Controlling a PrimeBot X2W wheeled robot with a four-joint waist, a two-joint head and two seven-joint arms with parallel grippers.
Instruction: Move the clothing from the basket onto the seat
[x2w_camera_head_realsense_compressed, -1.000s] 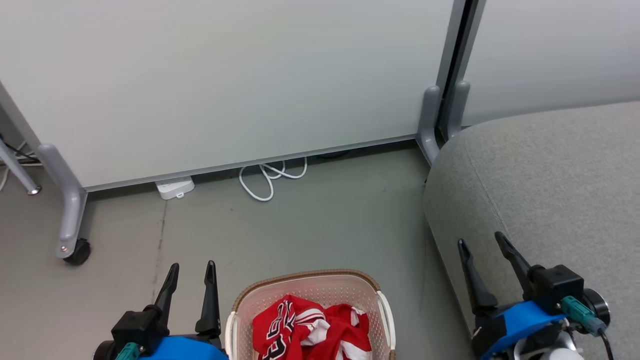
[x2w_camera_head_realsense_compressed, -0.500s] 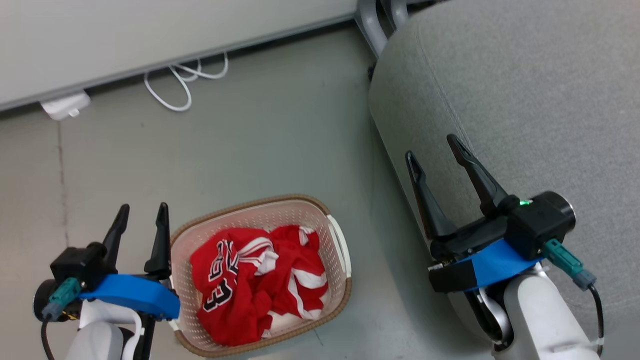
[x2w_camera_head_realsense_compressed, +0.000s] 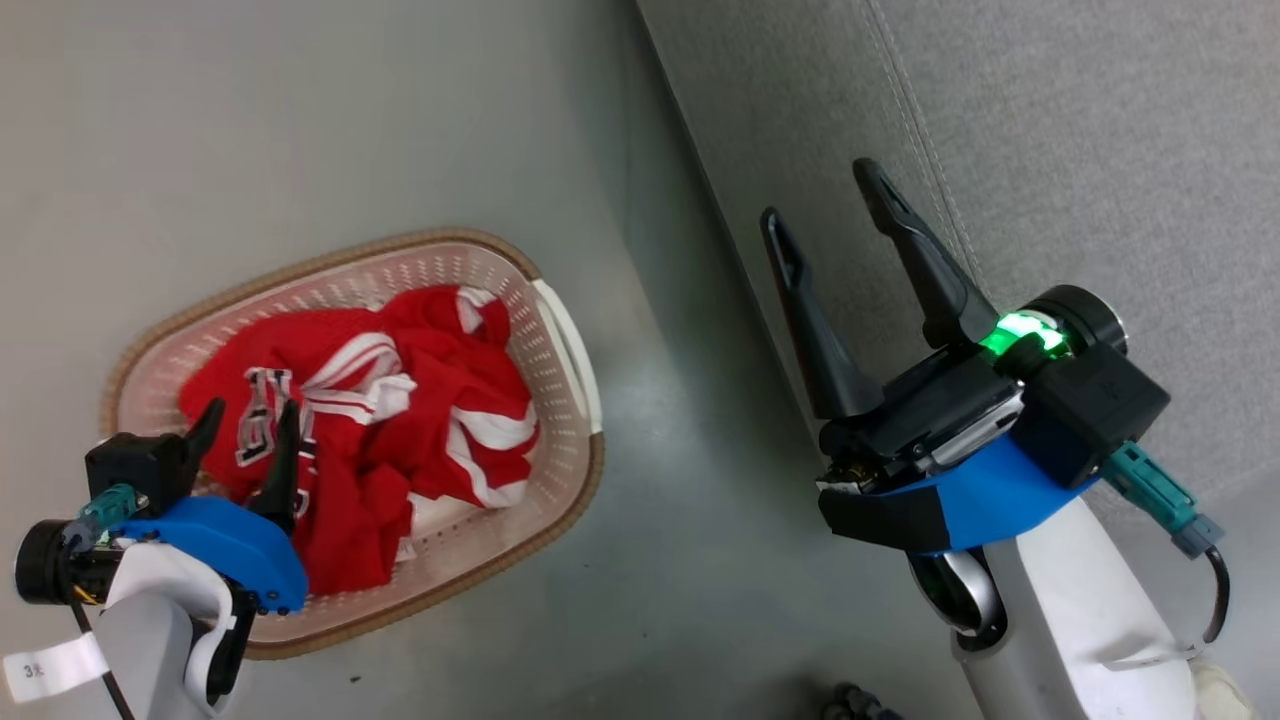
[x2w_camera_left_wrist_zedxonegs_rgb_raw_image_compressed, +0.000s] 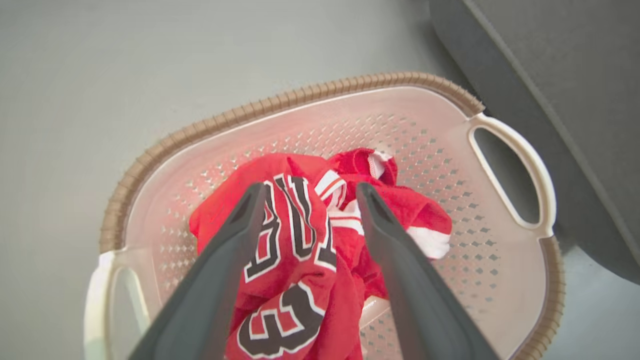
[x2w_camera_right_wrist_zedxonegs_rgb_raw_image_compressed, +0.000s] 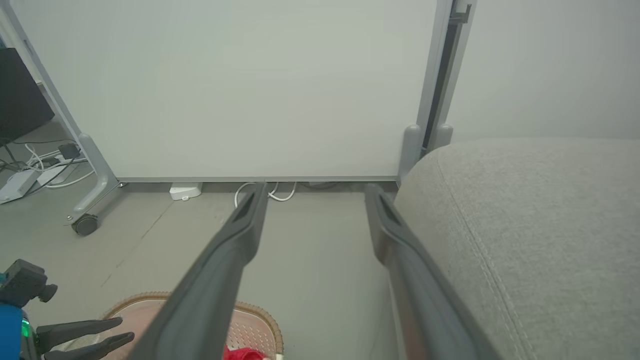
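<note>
The red clothing with white striped trim and dark lettering lies crumpled in the cream basket with a brown rim, on the floor at the left. My left gripper hangs open over the basket's near-left part, its fingers above the lettered garment, apart from it. My right gripper is open and empty, held in the air beside the edge of the grey seat. The seat fills the right side; the basket's rim shows low in the right wrist view.
Grey floor surrounds the basket. A white partition panel on castor feet stands beyond, with a white cable and a power strip at its base. My left gripper shows at the lower left there.
The head camera has tilted down, so the whole picture shifted. My left gripper has moved from beside the basket to over the clothing inside it. The right gripper stays open by the seat.
</note>
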